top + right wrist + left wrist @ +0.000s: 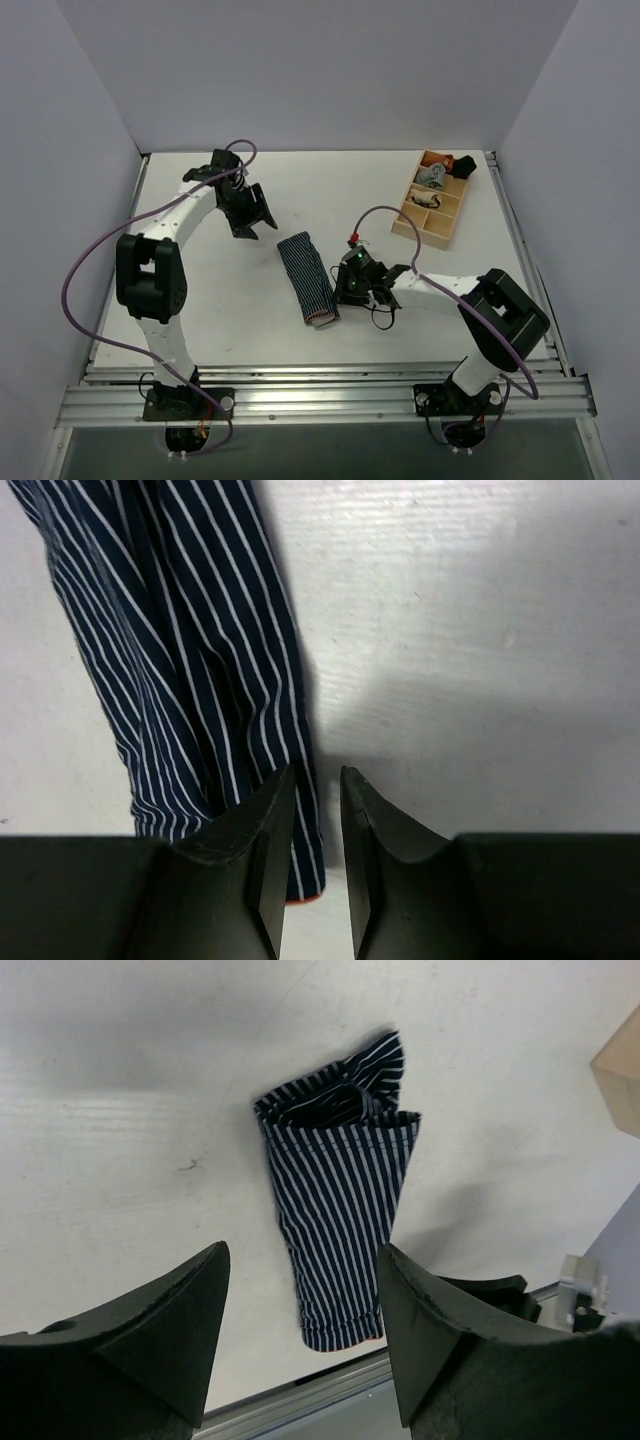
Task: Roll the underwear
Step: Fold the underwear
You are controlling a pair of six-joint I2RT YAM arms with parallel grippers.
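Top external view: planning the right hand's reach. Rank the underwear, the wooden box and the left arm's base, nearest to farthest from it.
1. Underwear: beside the right hand.
2. Wooden box: far-right corner.
3. Left arm's base: near-left edge.

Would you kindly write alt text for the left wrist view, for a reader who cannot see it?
Navy pinstriped underwear, folded into a long strip, lies on the white table below the left gripper, whose black jaws stand wide apart and hold nothing. A corner of a wooden box shows at the right edge.
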